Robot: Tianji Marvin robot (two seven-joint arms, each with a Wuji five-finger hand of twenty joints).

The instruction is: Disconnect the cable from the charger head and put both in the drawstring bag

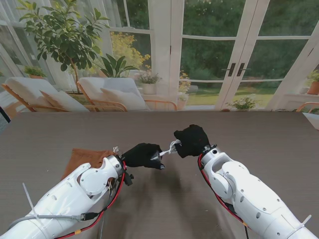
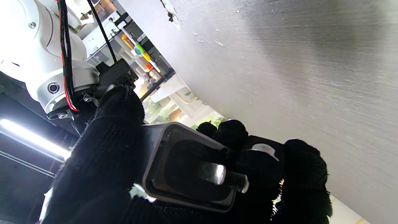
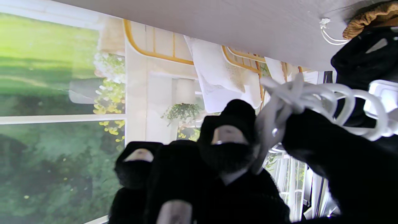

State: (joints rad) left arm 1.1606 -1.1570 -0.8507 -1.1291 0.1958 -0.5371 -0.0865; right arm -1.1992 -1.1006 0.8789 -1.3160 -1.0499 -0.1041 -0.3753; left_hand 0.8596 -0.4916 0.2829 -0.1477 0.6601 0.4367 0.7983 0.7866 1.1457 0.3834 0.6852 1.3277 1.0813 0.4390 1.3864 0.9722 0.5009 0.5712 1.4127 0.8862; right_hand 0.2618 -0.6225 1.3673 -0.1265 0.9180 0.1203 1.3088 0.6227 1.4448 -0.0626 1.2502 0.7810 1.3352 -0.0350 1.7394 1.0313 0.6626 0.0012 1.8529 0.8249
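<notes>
I see the charger head (image 2: 186,168) held in the air over the middle of the table (image 1: 259,134), gripped by my left hand (image 1: 142,155). In the left wrist view its grey body sits between the thumb and the other fingers (image 2: 298,174), and 2 metal prongs stick out toward the camera. The white cable (image 1: 169,148) runs from the charger head to my right hand (image 1: 191,140), which is closed around a bundle of loops; the right wrist view shows these white coils (image 3: 314,102) pressed between the thumb and the fingers. I cannot tell from the pictures whether the plug is out of the charger or not, because the hands cover the joint. Both hands are close together, almost touching, above the table and not resting on it. The brown drawstring bag (image 1: 87,158) lies flat near the left edge of the table, partly under my left arm, with its white string (image 3: 328,32) lying just beside it.
</notes>
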